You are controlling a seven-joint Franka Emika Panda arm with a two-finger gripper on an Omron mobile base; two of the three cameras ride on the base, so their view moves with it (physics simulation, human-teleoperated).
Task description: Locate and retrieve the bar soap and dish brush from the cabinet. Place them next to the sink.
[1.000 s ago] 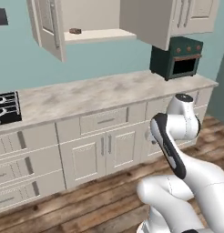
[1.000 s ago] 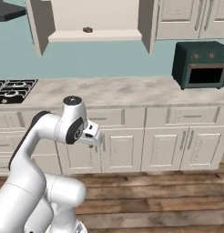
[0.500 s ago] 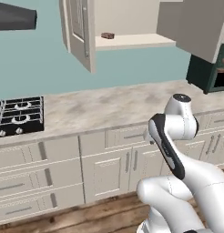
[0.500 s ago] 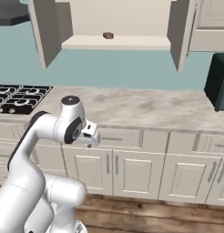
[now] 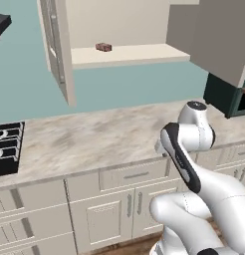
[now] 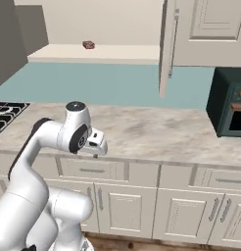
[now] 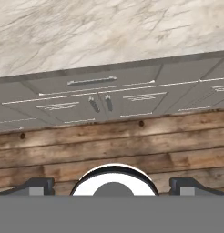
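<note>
One bar soap [image 5: 103,47] is all I can pick out on the pale shelf of the cabinet [image 5: 129,54]; it sits on the shelf's left part, near the back, a small reddish-brown block lying flat. In the right base view the same bar soap [image 6: 88,45] lies on that shelf, well left of the open right door [image 6: 167,49]. Both doors of the cabinet stand open; the left door [image 5: 57,47] hangs edge-on to me, left of the soap. Below the cabinet runs the beige marbled table [image 5: 94,139], with a teal wall between them. A black stovetop [image 5: 6,147] sits on the table well to the left of the cabinet, and a dark green oven [image 6: 230,109] stands on the table below and to the right of the cabinet. I have the arm folded in front of the table, with the hand at about the level of the table edge, far below the cabinet shelf and well apart from the soap. The fingers [image 7: 112,184] are spread as wide as they go and hold nothing; their dark tips show at the bottom corners of the hand view, which looks down at the drawer fronts [image 7: 91,82] under the table and the wood plank floor [image 7: 114,145]. I cannot make out a brush on the shelf.
</note>
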